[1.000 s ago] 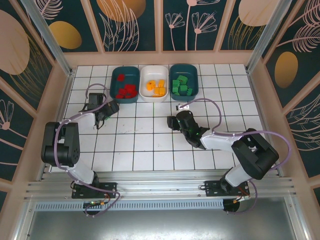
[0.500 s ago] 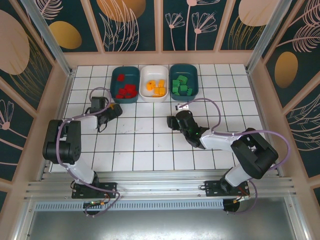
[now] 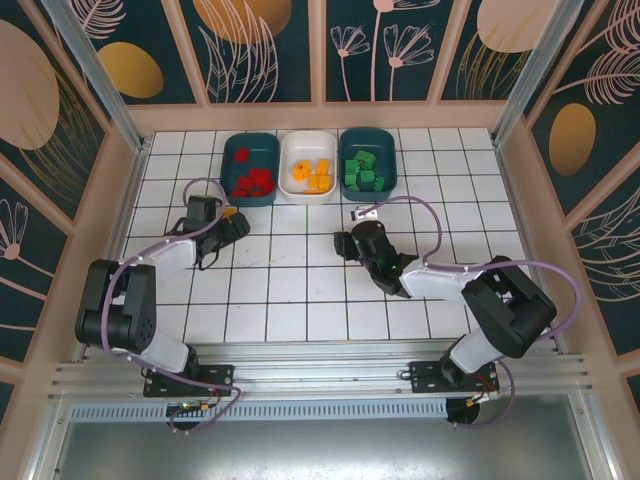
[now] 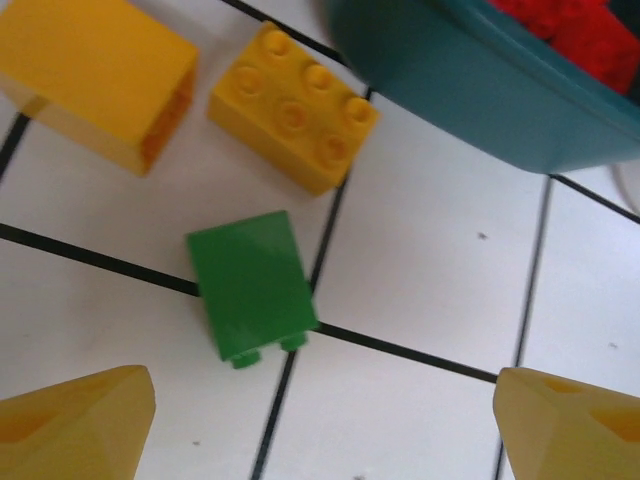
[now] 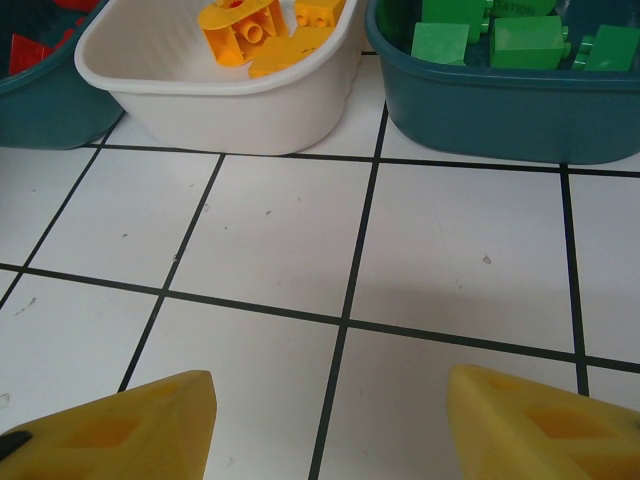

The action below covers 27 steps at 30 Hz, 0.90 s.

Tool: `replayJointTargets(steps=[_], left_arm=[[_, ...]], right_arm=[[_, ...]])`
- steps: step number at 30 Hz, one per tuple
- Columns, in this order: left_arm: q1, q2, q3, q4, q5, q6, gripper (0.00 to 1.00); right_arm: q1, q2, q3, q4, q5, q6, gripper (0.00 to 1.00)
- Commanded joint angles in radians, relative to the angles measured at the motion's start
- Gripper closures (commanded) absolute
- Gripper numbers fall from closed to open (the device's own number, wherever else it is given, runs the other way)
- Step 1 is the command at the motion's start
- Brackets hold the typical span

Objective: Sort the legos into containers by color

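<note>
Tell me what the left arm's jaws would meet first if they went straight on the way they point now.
Probably the green brick, lying just ahead; the yellow studded brick and the teal tray lie beyond it. Depth is unclear.

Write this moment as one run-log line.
left end effector: open, near green lego | right end effector: open, empty | loose: two yellow legos beside red-filled teal tray

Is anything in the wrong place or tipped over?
Yes. Beside the teal tray of red bricks, a green brick lies tipped on its side on the table, next to a studded yellow brick and a hollow yellow brick, all unsorted.
</note>
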Motion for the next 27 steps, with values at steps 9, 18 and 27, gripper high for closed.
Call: replayJointTargets(steps=[9,18,27], left_arm=[[0.002,0.217,0.158,-0.109,-0.162,-0.009,0.33],[0.002,0.293,0.238,-0.141,-0.206,0.027,0.55],[-0.023,0.192,0.219,-0.167,-0.189,0.052,0.77]], right_arm=[[0.013,-0.018,0.018,-0.003,0.044,-0.013,0.38],[0.013,-0.037,0.013,-0.006,0.048,-0.015,0.38],[0.01,-0.041,0.013,-0.007,0.051,-0.01,0.38]])
